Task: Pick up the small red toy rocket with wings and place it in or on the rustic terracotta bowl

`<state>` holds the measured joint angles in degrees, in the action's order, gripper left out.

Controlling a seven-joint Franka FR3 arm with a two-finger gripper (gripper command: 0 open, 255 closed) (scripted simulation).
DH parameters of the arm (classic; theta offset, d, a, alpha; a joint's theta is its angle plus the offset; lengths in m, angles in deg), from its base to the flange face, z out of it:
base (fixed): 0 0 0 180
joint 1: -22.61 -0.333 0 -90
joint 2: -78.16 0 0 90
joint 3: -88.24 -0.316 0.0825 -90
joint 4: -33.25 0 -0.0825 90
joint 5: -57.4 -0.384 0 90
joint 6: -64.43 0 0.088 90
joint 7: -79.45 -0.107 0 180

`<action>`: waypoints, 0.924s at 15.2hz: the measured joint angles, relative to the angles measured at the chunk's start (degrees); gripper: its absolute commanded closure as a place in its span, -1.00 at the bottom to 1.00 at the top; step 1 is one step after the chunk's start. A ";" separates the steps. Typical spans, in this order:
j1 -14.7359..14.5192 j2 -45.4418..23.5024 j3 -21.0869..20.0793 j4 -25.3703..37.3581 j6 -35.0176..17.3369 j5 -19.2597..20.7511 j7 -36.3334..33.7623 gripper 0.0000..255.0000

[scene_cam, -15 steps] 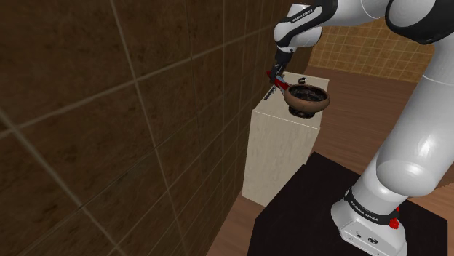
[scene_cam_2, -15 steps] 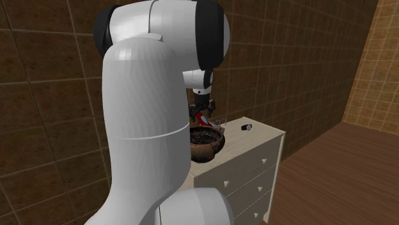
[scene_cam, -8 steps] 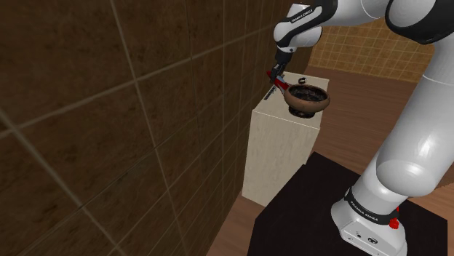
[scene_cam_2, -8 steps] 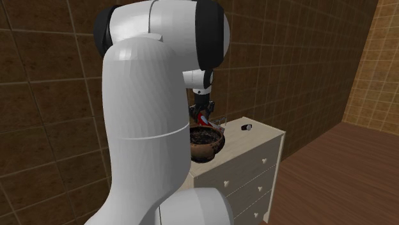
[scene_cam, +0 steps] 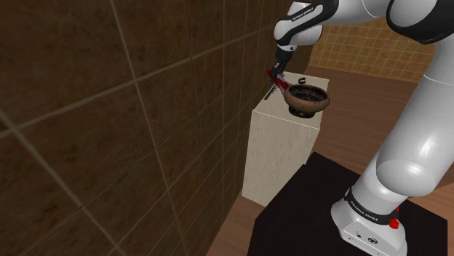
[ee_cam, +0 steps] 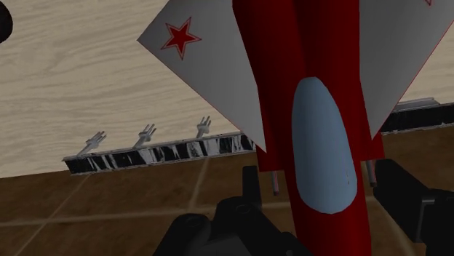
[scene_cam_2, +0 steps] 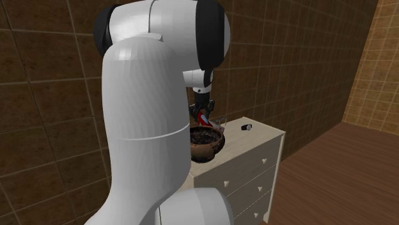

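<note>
The tool (scene_cam: 276,76) is open around the rocket (scene_cam: 272,89). In the wrist view its two fingers (ee_cam: 251,190) stand open on either side of the red body, and the white wings with red stars fan out beyond them. In the shoulder view the rocket rests in the upper middle of the frame, at the left edge of the bowl (scene_cam: 307,97), which sits on the pale dresser (scene_cam: 280,149). In the second exterior view, centre frame, it shows just beyond the bowl's far rim; whether it touches I cannot tell.

The step in hand looks to be the grasping. The wrist view looks past the rocket onto bare dresser top and its back edge, so the rocket is probably not yet over the hollow. Once gripped, it should be carried across toward the bowl's middle and away from the wall (scene_cam: 145,109). Then it should be lowered until it is close to the dark inside. The wings are wide and may catch on the rim, so the grip should be let go only once both are clear
</note>
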<state>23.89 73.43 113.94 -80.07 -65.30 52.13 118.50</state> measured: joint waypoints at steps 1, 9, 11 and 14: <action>-0.03 0.19 0.01 0.48 0.65 0.16 -0.15 1.00; -0.22 1.77 0.02 4.61 6.14 1.35 -1.21 1.00; -0.24 2.14 0.03 5.70 7.58 1.60 -1.39 1.00; -0.14 2.35 0.13 7.90 9.95 1.73 -1.36 1.00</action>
<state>23.75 75.78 114.08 -72.17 -55.35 53.86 117.14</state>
